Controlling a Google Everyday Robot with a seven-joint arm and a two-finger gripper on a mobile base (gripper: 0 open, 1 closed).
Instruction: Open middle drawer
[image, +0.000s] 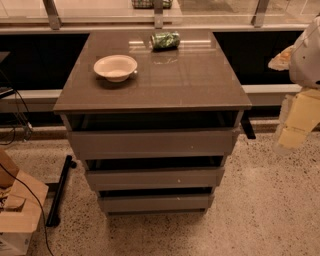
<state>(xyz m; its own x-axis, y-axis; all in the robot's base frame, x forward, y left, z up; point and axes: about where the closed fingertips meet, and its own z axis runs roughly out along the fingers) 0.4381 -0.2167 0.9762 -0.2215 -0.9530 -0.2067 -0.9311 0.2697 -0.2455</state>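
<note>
The grey-brown middle drawer with a flat, handleless front (154, 178) sat between the two other fronts under the glossy grey-brown table (195, 82). It was below the widest drawer front (150, 144) and above the narrowest drawer front (156, 202). A dark gap showed along its upper edge. On the table a pale round bowl (115, 67) stood near the left side, and a green can (165, 40) lay on its side at the far edge. At the right border, well apart from the drawers, hung the white robot arm (307, 55). Under it was a blurred yellowish part, probably the claw (300, 117). The claw was open. A brown cardboard box (20, 215) stood on the speckled floor (260, 200) at the lower left.
</note>
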